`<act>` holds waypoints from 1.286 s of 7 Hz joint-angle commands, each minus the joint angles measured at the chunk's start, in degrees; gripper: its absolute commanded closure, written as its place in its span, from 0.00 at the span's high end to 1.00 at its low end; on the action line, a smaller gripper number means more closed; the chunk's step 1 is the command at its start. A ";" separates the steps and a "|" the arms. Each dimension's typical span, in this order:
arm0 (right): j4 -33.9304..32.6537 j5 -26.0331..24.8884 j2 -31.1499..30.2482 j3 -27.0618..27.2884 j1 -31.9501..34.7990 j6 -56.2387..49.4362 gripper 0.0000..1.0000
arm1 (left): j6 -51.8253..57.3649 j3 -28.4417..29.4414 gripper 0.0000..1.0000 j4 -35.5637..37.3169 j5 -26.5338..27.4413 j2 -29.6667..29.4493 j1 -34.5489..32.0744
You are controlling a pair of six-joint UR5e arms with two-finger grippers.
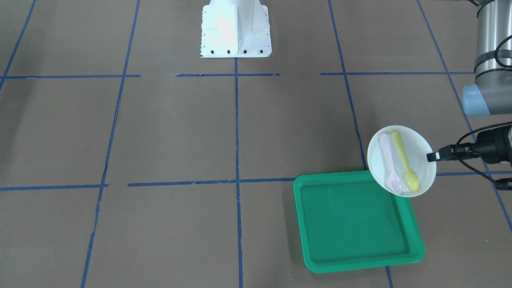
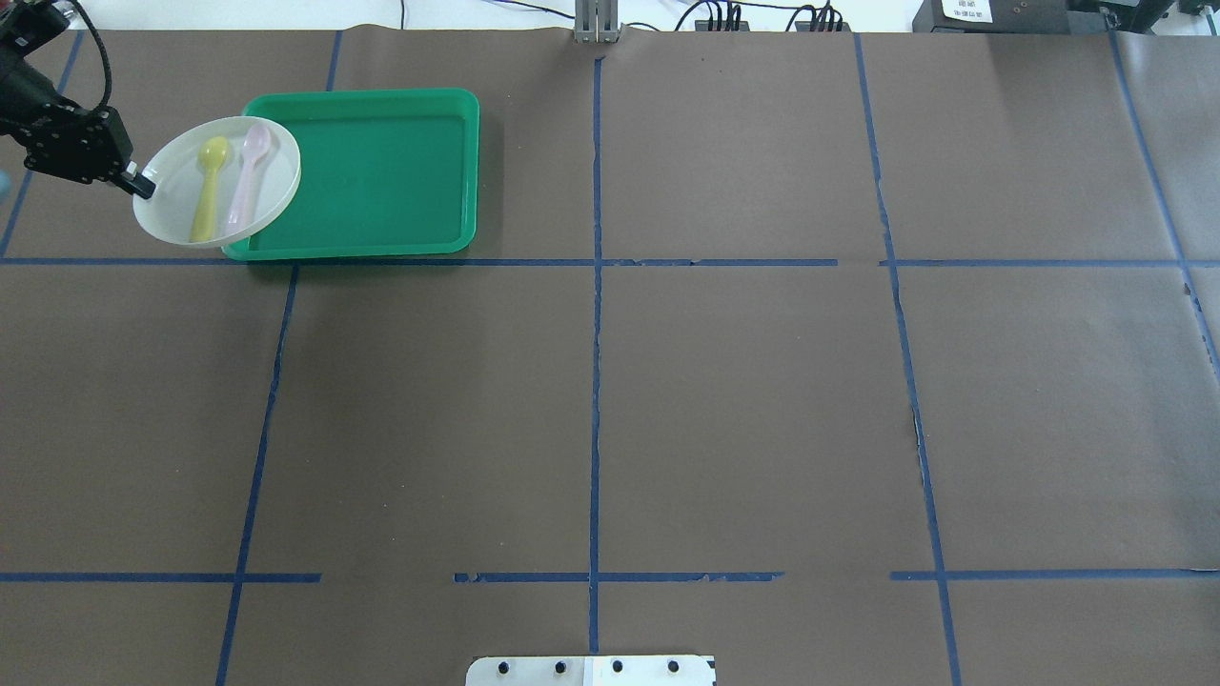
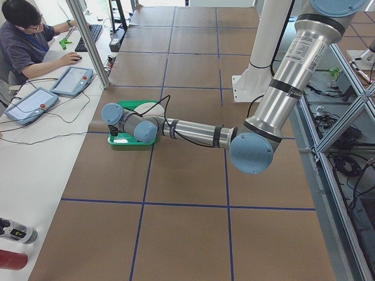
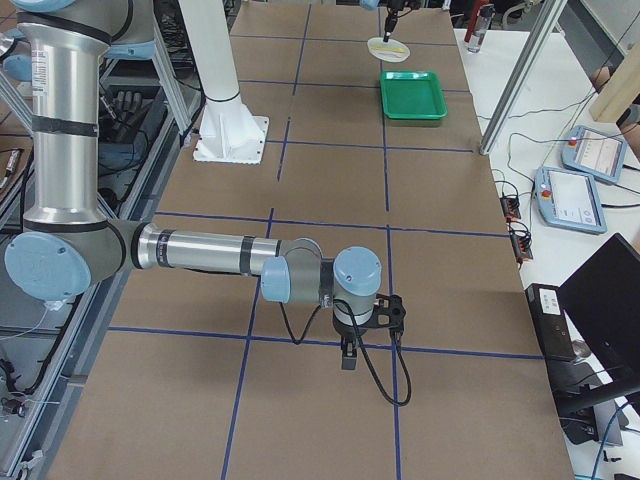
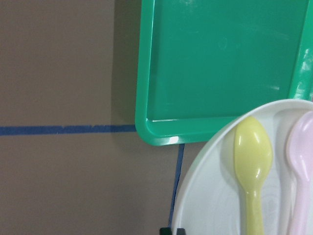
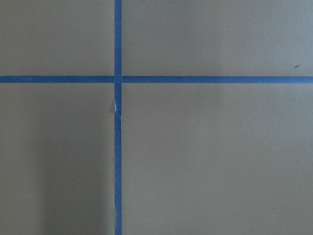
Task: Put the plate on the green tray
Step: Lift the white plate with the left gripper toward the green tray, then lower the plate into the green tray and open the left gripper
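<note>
The small white plate (image 1: 421, 146) is held in the air over the near-left corner of the green tray (image 1: 356, 220). It carries a yellow spoon (image 1: 405, 164) and a pink spoon (image 1: 390, 164). My left gripper (image 1: 433, 156) is shut on the plate's rim from the side away from the tray. In the overhead view the plate (image 2: 172, 195) overlaps the tray's (image 2: 381, 162) left edge, with the left gripper (image 2: 141, 182) at its left. The left wrist view shows the plate (image 5: 210, 196) above the tray corner (image 5: 220, 58). My right gripper (image 4: 348, 352) hangs over bare table far away; I cannot tell whether it is open or shut.
The brown table is marked with blue tape lines (image 2: 596, 381). The white robot base (image 1: 236, 30) stands at mid-table. An operator (image 3: 23, 41) sits at a side desk with teach pendants (image 3: 70, 81).
</note>
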 commanded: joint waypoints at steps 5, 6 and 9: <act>0.00 0.00 -0.02 0.01 0.00 -0.09 1.00 | -30.77 14.75 0.00 -25.61 15.40 -8.75 9.45; 0.00 0.00 -0.02 0.01 0.00 0.00 1.00 | -30.86 16.69 0.00 -25.89 15.48 -10.07 9.80; 0.00 0.00 -0.02 -0.08 0.00 0.00 1.00 | -36.27 21.00 0.00 -30.43 18.89 -12.10 10.07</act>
